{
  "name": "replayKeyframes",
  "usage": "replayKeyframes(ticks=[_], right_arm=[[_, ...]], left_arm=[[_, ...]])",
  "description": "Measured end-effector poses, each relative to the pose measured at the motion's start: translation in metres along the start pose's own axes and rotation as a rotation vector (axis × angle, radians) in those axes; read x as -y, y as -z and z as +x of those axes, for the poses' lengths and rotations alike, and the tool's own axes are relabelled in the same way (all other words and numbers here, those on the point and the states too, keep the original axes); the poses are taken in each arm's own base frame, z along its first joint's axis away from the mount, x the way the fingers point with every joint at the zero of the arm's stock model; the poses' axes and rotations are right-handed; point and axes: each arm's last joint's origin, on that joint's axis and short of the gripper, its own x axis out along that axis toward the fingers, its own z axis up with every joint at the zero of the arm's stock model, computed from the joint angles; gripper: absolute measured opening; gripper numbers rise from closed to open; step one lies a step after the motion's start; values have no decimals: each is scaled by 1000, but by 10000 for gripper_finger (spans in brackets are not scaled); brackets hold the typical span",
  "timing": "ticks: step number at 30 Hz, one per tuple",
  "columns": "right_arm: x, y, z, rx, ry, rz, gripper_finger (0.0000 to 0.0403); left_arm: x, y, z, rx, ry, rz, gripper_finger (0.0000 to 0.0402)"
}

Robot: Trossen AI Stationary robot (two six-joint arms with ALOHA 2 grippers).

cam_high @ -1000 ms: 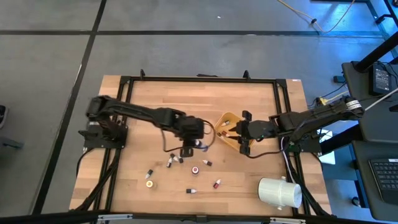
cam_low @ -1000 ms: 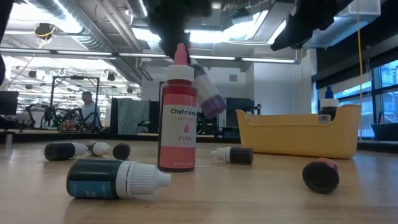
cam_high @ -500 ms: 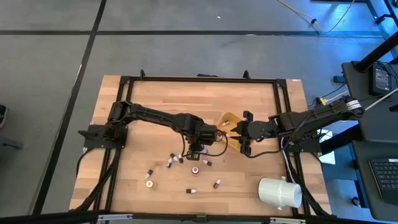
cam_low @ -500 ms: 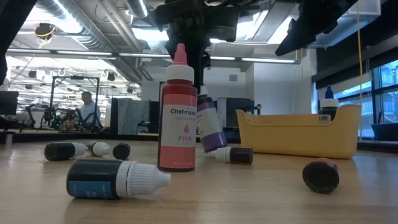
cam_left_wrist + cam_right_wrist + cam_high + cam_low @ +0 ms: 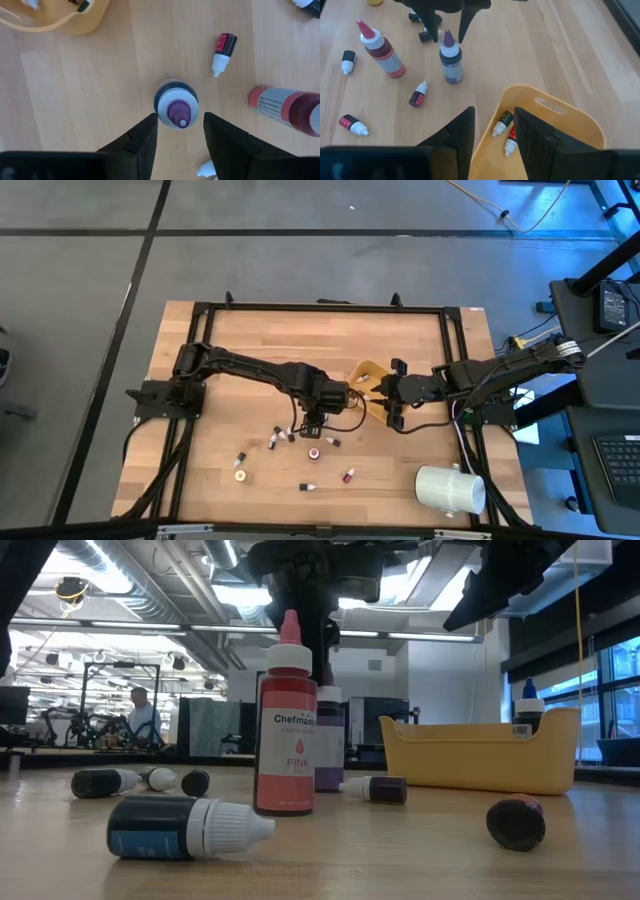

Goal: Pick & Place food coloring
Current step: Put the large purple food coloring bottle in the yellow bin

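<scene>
Fingers of the left gripper (image 5: 180, 135) stand parted on either side of the purple bottle (image 5: 175, 105), with daylight showing between each pad and the cap, so it reads as released, not clenched. The bottle stands upright on the desk (image 5: 250, 350), long axis vertical, straight below the left wrist, which points down from above. In the right wrist view the same bottle (image 5: 451, 62) sits between the left arm's dark fingertips, just beside the yellow bowl (image 5: 555, 117), still outside it. The left arm is plainly nearer; it reaches from its base across to the desk's middle. The right gripper (image 5: 394, 397) hovers over the bowl's rim, fingers part-spread and empty. Two small bottles (image 5: 504, 131) already lie in the bowl. The pink bottle (image 5: 382, 50) stands upright near the purple one; other small bottles lie scattered on their sides.
</scene>
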Motion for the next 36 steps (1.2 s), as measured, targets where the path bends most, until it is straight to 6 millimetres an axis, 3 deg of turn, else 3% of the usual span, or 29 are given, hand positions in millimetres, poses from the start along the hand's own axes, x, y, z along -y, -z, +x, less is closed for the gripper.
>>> replayKeyframes(ticks=[5,11,15,20,27,32,36], right_arm=[[0,0,0,0,0,-4,138],[-2,-1,5,5,-2,-23,138],[-8,-9,15,68,-54,-88,148],[-16,-21,31,182,-58,-217,201],[-28,-32,65,316,-38,-320,258],[-27,-25,100,286,-22,-310,260],[-23,-20,123,241,-111,-250,252]], left_arm=[[0,7,-9,-38,-1,-5,150],[2,18,-48,-2,0,-28,153],[8,27,-79,147,-8,-16,154],[18,49,-99,413,-16,-3,150],[33,91,-80,678,45,7,154],[36,117,-68,837,24,-22,152],[34,129,-68,946,-1,-27,149]])
